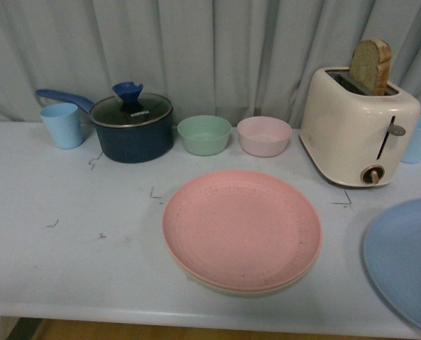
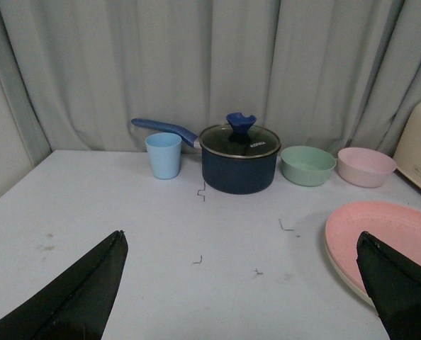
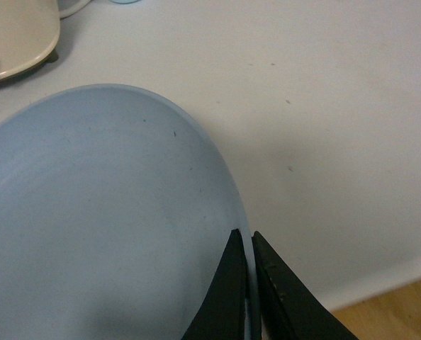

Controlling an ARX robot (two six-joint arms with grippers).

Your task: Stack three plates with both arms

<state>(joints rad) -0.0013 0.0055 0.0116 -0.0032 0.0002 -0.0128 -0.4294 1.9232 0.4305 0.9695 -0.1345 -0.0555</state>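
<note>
The pink plate (image 1: 242, 228) lies at the table's middle on top of the beige plate (image 1: 228, 285), whose rim shows beneath it. At the front right edge of the front view is the blue plate (image 1: 406, 258), partly cut off. My right gripper (image 3: 247, 237) is shut on the blue plate (image 3: 104, 219), its two dark fingers pinching the rim. My left gripper (image 2: 242, 244) is open above bare table, left of the pink plate (image 2: 393, 237); one finger (image 2: 398, 283) overlaps the plate's edge. Neither arm shows in the front view.
Along the back stand a light blue cup (image 1: 62, 125), a dark blue lidded pot (image 1: 132, 127), a green bowl (image 1: 204, 134), a pink bowl (image 1: 264, 135) and a cream toaster (image 1: 358, 127) holding bread. The table's front edge (image 3: 380, 280) runs close to my right gripper.
</note>
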